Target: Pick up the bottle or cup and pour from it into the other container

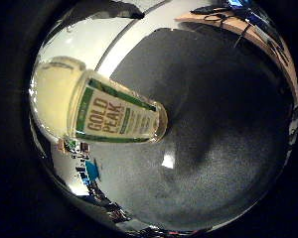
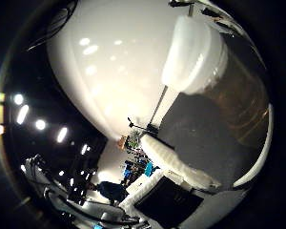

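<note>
A clear bottle [image 1: 99, 104] with pale yellow drink, a green and white label and a white cap lies across the palm in the right little finger side palm view, above a dark grey surface [image 1: 219, 119]. In the right thumb side palm view its white cap [image 2: 193, 52] and clear body fill the near side, very close to the palm. A white finger of my hand [image 2: 176, 162] reaches in beside the bottle. The bottle looks held off the surface and tipped on its side.
A broad white surface [image 2: 114, 67] lies beyond the bottle, edged by the dark grey surface [image 2: 195, 124]. Room clutter and ceiling lights [image 2: 19, 114] show far off at the view's edge.
</note>
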Motion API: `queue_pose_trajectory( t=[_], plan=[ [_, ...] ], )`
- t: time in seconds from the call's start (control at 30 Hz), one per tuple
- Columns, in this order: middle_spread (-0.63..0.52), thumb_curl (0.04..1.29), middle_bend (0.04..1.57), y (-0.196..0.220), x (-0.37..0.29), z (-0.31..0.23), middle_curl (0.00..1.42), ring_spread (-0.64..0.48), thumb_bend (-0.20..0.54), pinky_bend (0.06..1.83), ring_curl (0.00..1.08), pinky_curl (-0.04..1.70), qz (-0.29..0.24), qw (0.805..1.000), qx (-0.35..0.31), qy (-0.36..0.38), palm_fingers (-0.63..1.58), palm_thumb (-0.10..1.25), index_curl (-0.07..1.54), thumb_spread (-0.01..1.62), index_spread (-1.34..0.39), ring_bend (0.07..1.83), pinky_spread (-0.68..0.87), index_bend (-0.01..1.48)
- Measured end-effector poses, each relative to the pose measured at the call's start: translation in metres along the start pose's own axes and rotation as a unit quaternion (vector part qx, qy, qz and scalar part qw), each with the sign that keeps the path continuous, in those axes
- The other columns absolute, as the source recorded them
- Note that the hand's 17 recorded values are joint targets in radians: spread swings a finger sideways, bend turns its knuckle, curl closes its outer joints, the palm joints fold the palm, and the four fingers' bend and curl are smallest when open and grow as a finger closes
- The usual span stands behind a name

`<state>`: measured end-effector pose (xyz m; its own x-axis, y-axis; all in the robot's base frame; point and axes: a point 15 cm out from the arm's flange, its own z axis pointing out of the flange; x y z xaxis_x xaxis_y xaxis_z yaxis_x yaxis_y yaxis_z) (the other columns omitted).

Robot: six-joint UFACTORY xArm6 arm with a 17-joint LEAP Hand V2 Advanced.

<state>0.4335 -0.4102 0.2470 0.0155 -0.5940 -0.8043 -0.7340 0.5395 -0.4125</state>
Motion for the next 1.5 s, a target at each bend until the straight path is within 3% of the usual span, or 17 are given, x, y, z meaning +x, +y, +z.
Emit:
queue_pose_trajectory(
  t=[0.17, 0.3, 0.37, 0.5, 0.6, 0.7, 0.9, 1.1, 1.23, 1.5],
  plan=[
    [0.01, 0.32, 0.43, 0.004, 0.003, 0.003, 0.36, 0.08, -0.022, 0.88, 0.16, -0.02, 0.001, 1.000, -0.009, 0.002, 0.38, 0.52, 0.35, 1.03, -0.20, 0.73, 0.43, 0.19],
    [-0.07, 0.34, 0.53, 0.006, 0.001, 0.007, 0.39, -0.02, -0.016, 0.88, 0.18, -0.02, 0.000, 1.000, -0.016, 0.000, 0.66, 0.58, 0.36, 1.04, -0.23, 0.87, 0.31, 0.20],
    [-0.13, 0.35, 0.60, 0.010, -0.002, 0.011, 0.42, -0.09, -0.016, 0.93, 0.21, -0.01, -0.001, 1.000, -0.027, -0.004, 0.81, 0.61, 0.39, 1.04, -0.26, 0.94, 0.19, 0.21],
    [-0.19, 0.41, 0.71, 0.017, -0.007, 0.020, 0.50, -0.20, -0.011, 1.14, 0.30, 0.04, -0.004, 0.999, -0.049, -0.008, 1.16, 0.75, 0.46, 0.99, -0.33, 1.05, -0.26, 0.25],
    [-0.17, 0.47, 0.88, 0.018, -0.008, 0.022, 0.57, -0.18, -0.013, 1.21, 0.36, 0.13, -0.008, 0.998, -0.054, -0.007, 1.36, 0.86, 0.56, 0.89, -0.35, 1.11, -0.39, 0.45],
    [-0.13, 0.53, 1.01, 0.020, -0.016, 0.023, 0.61, -0.16, -0.015, 1.28, 0.43, 0.22, -0.028, 0.998, -0.057, -0.023, 1.39, 0.93, 0.68, 0.82, -0.30, 1.23, -0.35, 0.73],
    [-0.11, 0.67, 1.25, 0.023, -0.030, 0.025, 0.70, -0.17, -0.009, 1.44, 0.52, 0.37, -0.037, 0.996, -0.067, -0.039, 1.21, 1.08, 0.79, 0.61, -0.24, 1.37, -0.25, 1.00],
    [-0.11, 0.78, 1.34, 0.021, -0.056, 0.022, 0.73, -0.20, -0.014, 1.47, 0.60, 0.45, -0.058, 0.994, -0.082, -0.041, 1.13, 1.14, 0.83, 0.39, -0.21, 1.41, -0.22, 1.13],
    [-0.11, 0.83, 1.36, 0.014, -0.095, 0.012, 0.74, -0.20, -0.018, 1.47, 0.64, 0.51, -0.104, 0.989, -0.102, -0.012, 1.12, 1.15, 0.82, 0.31, -0.20, 1.44, -0.20, 1.17],
    [-0.11, 0.89, 1.37, 0.047, -0.208, 0.036, 0.75, -0.19, -0.018, 1.43, 0.67, 0.60, -0.200, 0.956, -0.210, 0.052, 1.12, 1.15, 0.81, 0.24, -0.19, 1.44, -0.21, 1.20]
  ],
)
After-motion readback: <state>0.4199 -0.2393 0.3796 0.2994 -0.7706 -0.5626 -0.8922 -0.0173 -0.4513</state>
